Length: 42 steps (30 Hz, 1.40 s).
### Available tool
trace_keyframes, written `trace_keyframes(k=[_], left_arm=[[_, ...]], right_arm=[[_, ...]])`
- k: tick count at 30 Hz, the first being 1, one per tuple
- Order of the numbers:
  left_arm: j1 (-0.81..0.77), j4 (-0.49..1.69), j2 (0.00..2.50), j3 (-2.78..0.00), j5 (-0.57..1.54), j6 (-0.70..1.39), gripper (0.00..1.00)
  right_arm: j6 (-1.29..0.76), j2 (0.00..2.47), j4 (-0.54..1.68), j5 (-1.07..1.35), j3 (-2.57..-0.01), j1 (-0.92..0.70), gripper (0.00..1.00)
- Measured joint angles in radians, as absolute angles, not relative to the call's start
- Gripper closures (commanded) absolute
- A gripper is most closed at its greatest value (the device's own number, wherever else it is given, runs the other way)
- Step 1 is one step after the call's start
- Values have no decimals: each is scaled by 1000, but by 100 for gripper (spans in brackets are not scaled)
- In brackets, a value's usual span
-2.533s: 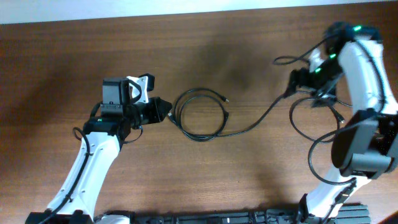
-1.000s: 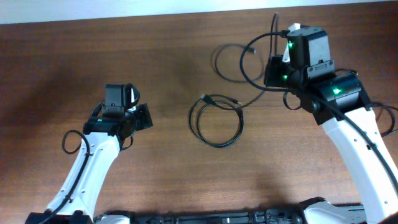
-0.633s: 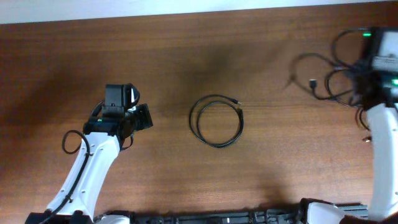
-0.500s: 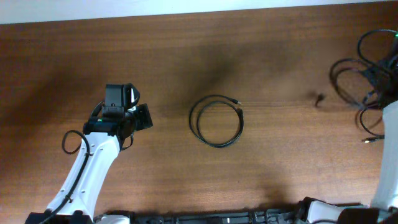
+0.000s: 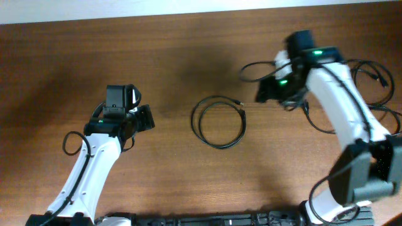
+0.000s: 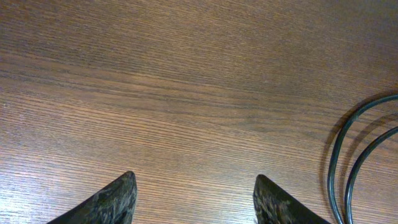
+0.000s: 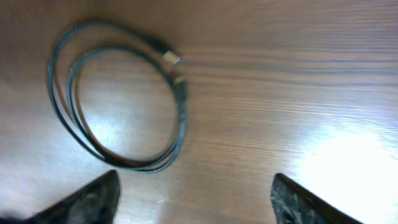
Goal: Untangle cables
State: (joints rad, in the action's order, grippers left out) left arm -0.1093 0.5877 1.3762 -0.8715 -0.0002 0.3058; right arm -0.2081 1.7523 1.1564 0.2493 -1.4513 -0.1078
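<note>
One black cable (image 5: pixel 218 122) lies coiled in a neat double loop at the table's middle, its plug ends at the upper right of the coil. The right wrist view shows this coil (image 7: pixel 118 106) ahead and to the left. More black cables (image 5: pixel 370 78) sprawl in loose loops at the far right, around the right arm. My right gripper (image 5: pixel 259 95) hovers just right of the coil, open (image 7: pixel 196 199), with bare wood between its fingers. My left gripper (image 5: pixel 149 117) stays left of the coil, open (image 6: pixel 194 202) and empty. Two arcs of the coil (image 6: pixel 341 165) show at the right edge of the left wrist view.
The brown wooden table (image 5: pixel 188 44) runs up to a pale strip along the far edge. A black loop (image 5: pixel 254 68) hangs beside the right arm's wrist; whether it is a loose cable or arm wiring I cannot tell.
The right arm, which carried a bundle of cables to the far right, has swung back toward the middle, and its jaws have opened with nothing in them. The left arm has drawn back a little and opened its jaws; the coil has stayed roughly in place.
</note>
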Motion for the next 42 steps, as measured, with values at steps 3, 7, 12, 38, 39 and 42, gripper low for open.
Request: trace_keyframes(k=[3, 7, 12, 38, 39, 42], left_arm=[[-109, 595, 1376, -871, 0, 306, 39], [-109, 598, 1376, -871, 0, 306, 39], [-109, 599, 1376, -871, 0, 306, 40], [-109, 607, 1376, -871, 0, 306, 40], [-109, 607, 1376, -871, 0, 306, 40], [-109, 606, 1376, -871, 0, 306, 39]], right_arm=[[-258, 1849, 1176, 230, -1452, -233, 35], [-396, 1920, 1156, 200, -1428, -346, 45], [-514, 1920, 1065, 154, -1319, -394, 68], [-359, 1573, 1253, 97, -1856, -303, 95], [-358, 1570, 1256, 81, -1856, -303, 96], [-358, 1584, 1274, 13, -1856, -303, 96]])
